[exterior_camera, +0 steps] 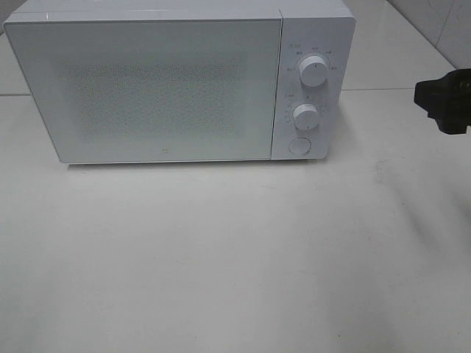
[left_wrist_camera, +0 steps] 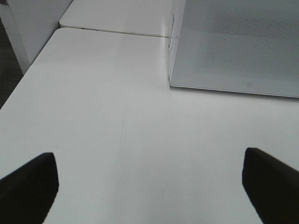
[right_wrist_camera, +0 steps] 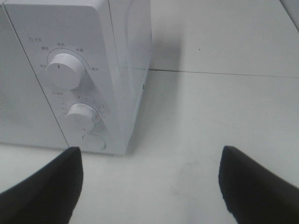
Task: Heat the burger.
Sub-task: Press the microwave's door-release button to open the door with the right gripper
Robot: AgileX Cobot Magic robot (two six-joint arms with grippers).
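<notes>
Burger unseen; microwave door (exterior_camera: 147, 88) closed

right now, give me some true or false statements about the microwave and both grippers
1. The microwave door is shut. True.
2. A burger sits in front of the microwave. False: no burger shows in any view.
3. The right gripper is open and holds nothing. True.
4. The left gripper is clamped on the door. False: it is open over the table, apart from the microwave.
5. The panel has three knobs. False: an upper knob and a lower knob, above a round button.
</notes>
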